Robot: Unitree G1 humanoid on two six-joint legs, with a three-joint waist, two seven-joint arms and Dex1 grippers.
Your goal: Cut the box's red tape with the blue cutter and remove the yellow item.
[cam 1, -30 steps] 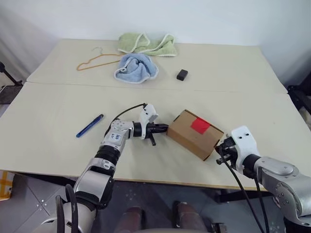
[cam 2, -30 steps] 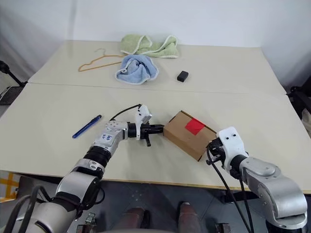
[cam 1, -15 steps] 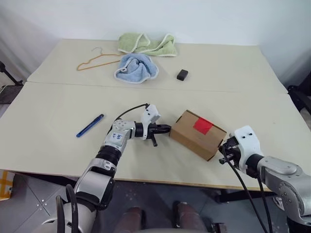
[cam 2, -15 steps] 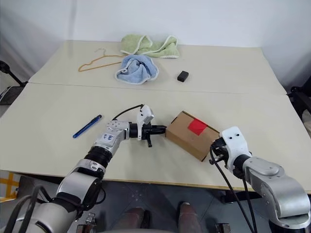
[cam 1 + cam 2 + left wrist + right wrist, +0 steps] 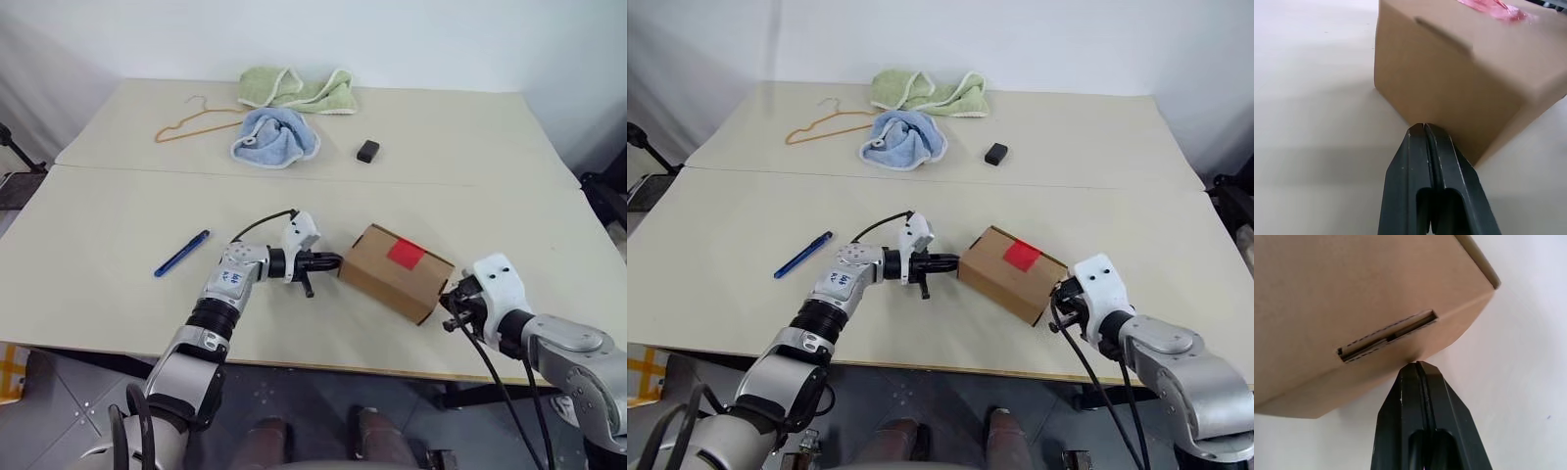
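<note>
1. Worktop (image 5: 98, 245) of pale beige boards, two panels with a seam running across, stands against a white wall; grey floor shows below its near edge.
2. On the far panel lie a green towel (image 5: 297, 88), a light blue cloth (image 5: 275, 136), an orange wire hanger (image 5: 192, 121) and a small black block (image 5: 367, 150).
3. On the near panel the blue cutter (image 5: 181, 254) lies untouched, well to the left of my left arm.
4. The box (image 5: 395, 271) sits closed between my two pincers, turned at an angle to the worktop's edge, with the red tape (image 5: 405, 255) intact on its top face.
5. Against the picture of a second ago, the box has shifted only slightly and my arms stand nearly as they did; the cutter, towel, cloth, hanger and block lie where they were.
6. My left pincer (image 5: 335, 260) reaches forward and to the right, nearly level, its fingers clenched together on nothing, the tips right at the box's left end; the left wrist view shows the tips (image 5: 1422, 129) against the brown side wall.
7. My right pincer (image 5: 1056, 311) points to the left, a little forward, and down, clenched and empty too, its tips (image 5: 1417, 366) at the box's right end just beside the tuck-flap slot (image 5: 1387, 335).
8. Whether either pincer actually presses the cardboard I cannot tell.
</note>
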